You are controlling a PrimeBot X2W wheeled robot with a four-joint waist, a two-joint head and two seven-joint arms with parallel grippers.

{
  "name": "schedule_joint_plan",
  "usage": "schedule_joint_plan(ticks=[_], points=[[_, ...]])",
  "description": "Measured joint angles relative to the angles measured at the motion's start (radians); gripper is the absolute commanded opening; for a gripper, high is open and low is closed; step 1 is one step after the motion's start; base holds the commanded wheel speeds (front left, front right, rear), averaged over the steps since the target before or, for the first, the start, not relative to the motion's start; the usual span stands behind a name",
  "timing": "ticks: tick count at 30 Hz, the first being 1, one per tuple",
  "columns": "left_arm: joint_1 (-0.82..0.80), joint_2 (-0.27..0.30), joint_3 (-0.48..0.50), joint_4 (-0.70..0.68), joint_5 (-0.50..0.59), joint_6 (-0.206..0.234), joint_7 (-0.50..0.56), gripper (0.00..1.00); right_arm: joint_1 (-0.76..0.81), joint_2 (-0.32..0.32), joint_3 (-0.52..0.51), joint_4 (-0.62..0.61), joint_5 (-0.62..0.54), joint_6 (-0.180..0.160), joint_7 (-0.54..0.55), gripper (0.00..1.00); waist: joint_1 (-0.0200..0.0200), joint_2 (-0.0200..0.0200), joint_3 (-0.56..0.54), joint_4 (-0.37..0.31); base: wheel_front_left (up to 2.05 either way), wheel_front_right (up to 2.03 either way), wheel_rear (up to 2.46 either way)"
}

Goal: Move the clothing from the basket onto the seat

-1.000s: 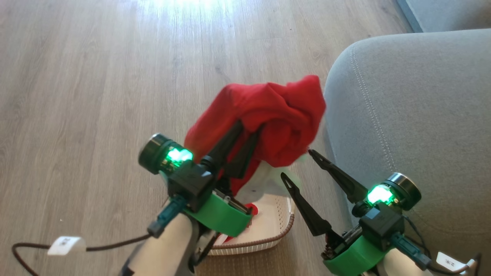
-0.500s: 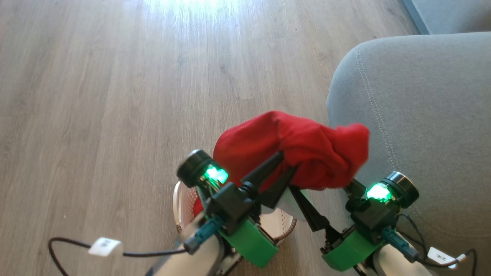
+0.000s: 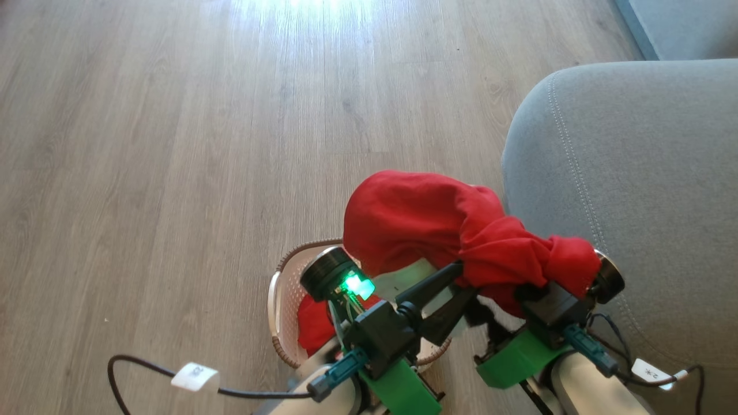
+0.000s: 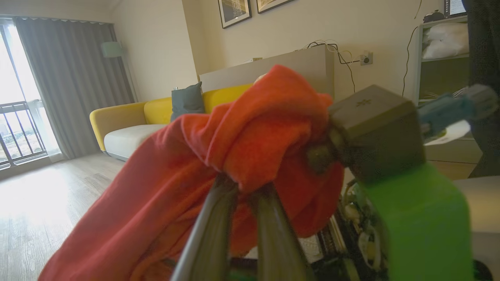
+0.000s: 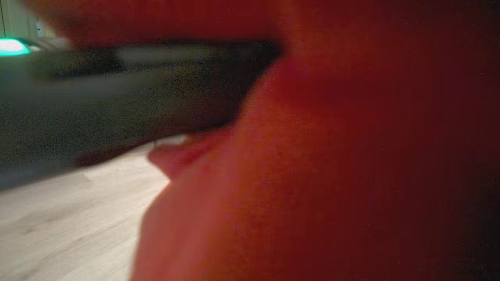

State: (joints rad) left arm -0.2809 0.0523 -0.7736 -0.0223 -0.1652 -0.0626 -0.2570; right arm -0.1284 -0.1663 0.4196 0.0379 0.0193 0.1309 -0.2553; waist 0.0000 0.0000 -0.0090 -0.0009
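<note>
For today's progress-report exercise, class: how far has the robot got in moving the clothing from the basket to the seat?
Done: nothing yet; the visible part of the seat carries no garment. In hand: the left gripper is shut on a red garment, held above the basket. Left: lay it on the seat, then fetch the red piece lying in the basket.

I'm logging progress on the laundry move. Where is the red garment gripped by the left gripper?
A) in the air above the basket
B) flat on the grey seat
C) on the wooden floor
A: the left gripper pinches the red garment, which hangs over the basket, beside the seat and not laid on it.
</note>
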Motion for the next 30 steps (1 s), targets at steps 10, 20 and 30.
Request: schedule_joint_plan(ticks=[10,20,30], points=[[0.0,0.0,0.047,0.009,-0.002,0.014,0.0,0.0,0.006,0.035,-0.064,0.011,0.021,0.0,0.0,0.0,0.0,0.0,-0.002,0.0,0.0,0.0,0.0],[0.026,-0.001,0.092,0.025,0.003,0.011,0.0,0.0,0.019,0.055,-0.13,-0.015,0.04,0.0,0.0,0.0,0.0,0.0,-0.002,-0.012,0.0,0.0,0.0],[0.035,-0.003,0.092,0.091,0.035,-0.006,-0.001,0.0,0.022,0.068,-0.155,-0.036,0.053,0.0,0.0,0.0,0.0,0.0,0.0,-0.009,0.0,0.0,0.0]])
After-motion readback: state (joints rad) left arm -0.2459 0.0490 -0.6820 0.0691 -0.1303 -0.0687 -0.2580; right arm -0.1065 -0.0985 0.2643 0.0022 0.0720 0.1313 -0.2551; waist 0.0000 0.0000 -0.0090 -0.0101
